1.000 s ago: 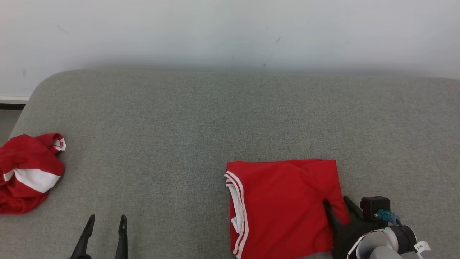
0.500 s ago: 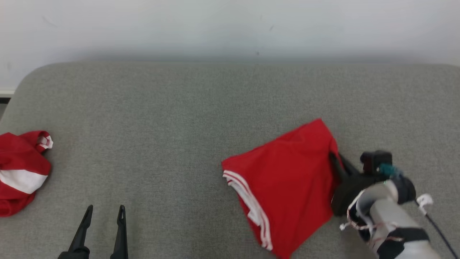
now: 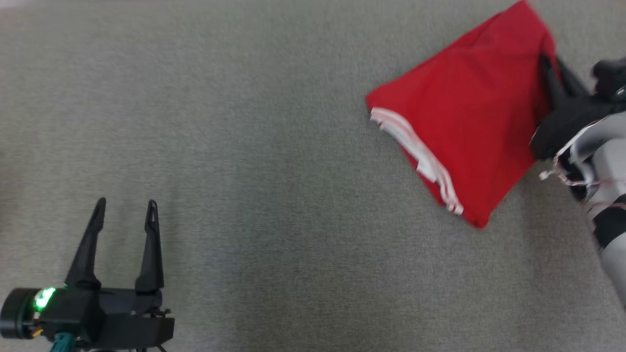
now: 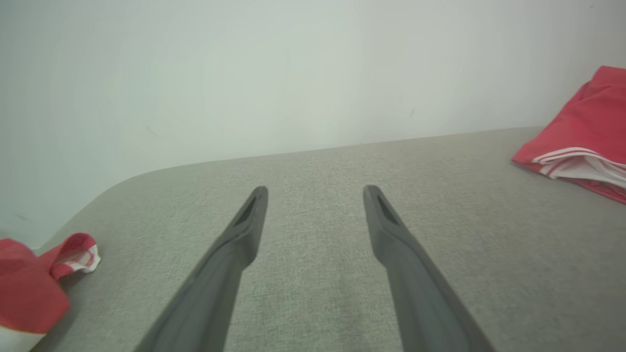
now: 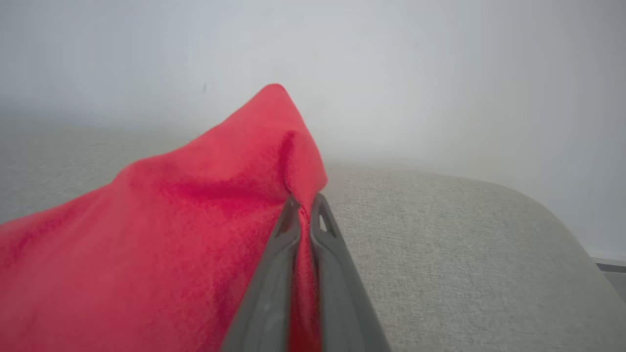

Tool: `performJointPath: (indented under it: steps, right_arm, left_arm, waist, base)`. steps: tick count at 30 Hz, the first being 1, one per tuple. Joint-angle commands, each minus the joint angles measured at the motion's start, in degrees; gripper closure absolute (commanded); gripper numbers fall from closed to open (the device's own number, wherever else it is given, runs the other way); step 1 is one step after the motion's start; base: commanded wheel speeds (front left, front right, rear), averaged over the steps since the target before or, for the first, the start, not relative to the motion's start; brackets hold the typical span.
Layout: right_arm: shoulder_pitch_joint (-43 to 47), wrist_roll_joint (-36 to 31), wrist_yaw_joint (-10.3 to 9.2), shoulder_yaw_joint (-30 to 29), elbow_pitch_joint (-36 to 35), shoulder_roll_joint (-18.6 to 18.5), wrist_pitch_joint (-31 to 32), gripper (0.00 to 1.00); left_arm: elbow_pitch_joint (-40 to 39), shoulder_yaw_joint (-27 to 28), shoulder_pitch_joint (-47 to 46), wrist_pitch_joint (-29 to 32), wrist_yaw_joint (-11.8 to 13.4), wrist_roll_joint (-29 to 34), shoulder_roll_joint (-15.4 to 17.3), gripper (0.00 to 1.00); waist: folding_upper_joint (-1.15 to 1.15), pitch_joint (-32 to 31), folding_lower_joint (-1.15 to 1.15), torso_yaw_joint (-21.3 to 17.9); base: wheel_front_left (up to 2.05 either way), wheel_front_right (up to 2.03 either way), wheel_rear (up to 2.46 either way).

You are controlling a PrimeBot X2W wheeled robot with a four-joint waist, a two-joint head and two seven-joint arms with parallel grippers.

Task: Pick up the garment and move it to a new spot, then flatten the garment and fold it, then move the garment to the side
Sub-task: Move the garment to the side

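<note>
Head view: high up, aimed steeply down at the grey cushion (image 3: pixel 274 146). Left wrist view: low, just over the cushion, facing the pale wall (image 4: pixel 244 73) along the left gripper (image 4: pixel 315 188). Right wrist view: very close to the folded red garment (image 5: pixel 146 234) (wall behind it too). All three share that garment and the cushion.

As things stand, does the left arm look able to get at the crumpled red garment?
Probably yes: the left gripper stands open, and bare grey cushion lies between it and the crumpled red garment to its left.
</note>
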Motion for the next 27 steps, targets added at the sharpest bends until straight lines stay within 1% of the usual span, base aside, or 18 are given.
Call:
performJointPath:
  steps: [1,6,12,19,20,22,27]
  right_arm:
    - [-2.2,-0.1,-0.17,0.1,-0.3,-0.7,-0.2,1.0]
    - [-7.0,-0.7,-0.17,-0.6,-0.5,-3.9,-0.8,1.0]
    - [-11.4,-1.1,-0.17,-1.5,-0.9,-7.8,-0.7,1.0]
    - [-15.2,-1.7,-0.17,-1.7,-2.8,-13.6,1.1,1.0]
    - [-15.2,-1.7,-0.17,-1.7,-2.8,-13.6,1.1,1.0]
    - [-15.8,-1.9,-0.17,-2.0,-3.2,-15.1,1.7,1.0]
    - [-16.6,-2.2,-0.17,-3.0,-4.7,-17.4,2.8,1.0]
  left_arm:
    - [-0.8,0.4,-1.4,-0.2,-0.1,0.3,0.8,0.0]
    - [-3.6,1.1,-3.0,-0.2,-0.2,1.1,2.6,0.0]
    - [-7.7,2.0,-3.6,-0.2,0.1,2.0,4.3,0.0]
    - [-13.0,2.8,-3.9,-0.2,0.5,2.9,5.6,0.0]
    - [-13.0,2.8,-3.9,-0.2,0.5,2.9,5.6,0.0]
    - [-14.0,3.1,-4.1,-0.2,0.5,3.0,5.9,0.0]
    - [-15.8,4.0,-3.5,-0.1,1.1,3.0,6.5,0.0]
  waist:
    - [-0.01,8.7,-0.02,-5.4]
    - [-0.01,13.2,-0.02,-9.0]
    - [-0.01,16.3,-0.02,-11.8]
    - [-0.01,19.6,-0.02,-12.8]
    - [-0.01,19.6,-0.02,-12.8]
    - [-0.01,20.5,-0.02,-12.9]
    - [-0.01,21.9,-0.02,-13.4]
  base:
    - [0.0,0.0,0.0]
    - [0.0,0.0,0.0]
    - [0.0,0.0,0.0]
    - [0.0,0.0,0.0]
    - [0.0,0.0,0.0]
    - [0.0,0.0,0.0]
    - [0.0,0.0,0.0]
